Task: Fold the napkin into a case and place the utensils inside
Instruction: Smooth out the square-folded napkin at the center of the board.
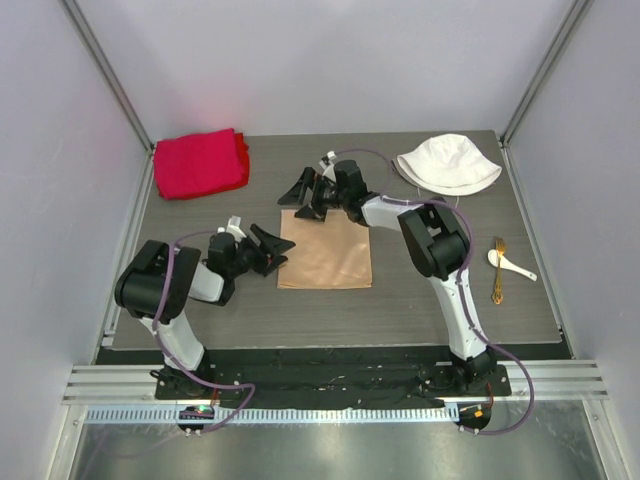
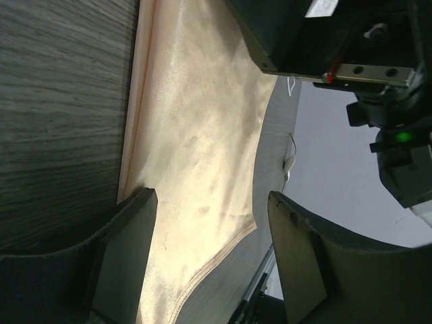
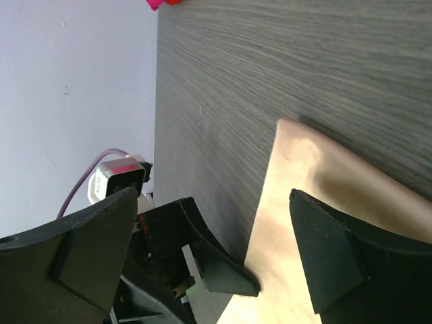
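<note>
Where walls [image 1: 330, 60] stand pale grey | table [image 1: 420, 310] dark woodgrain | napkin [image 1: 325, 250] flat

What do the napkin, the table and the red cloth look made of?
Napkin: thin satin-like fabric, peach-tan, glossy; soft highlights run across it.
Table: dark grey wood or wood-look laminate, matte; fine grain lines show.
Red cloth: thicker, dull fabric, perhaps fleece; no sheen, bulky folds.
</note>
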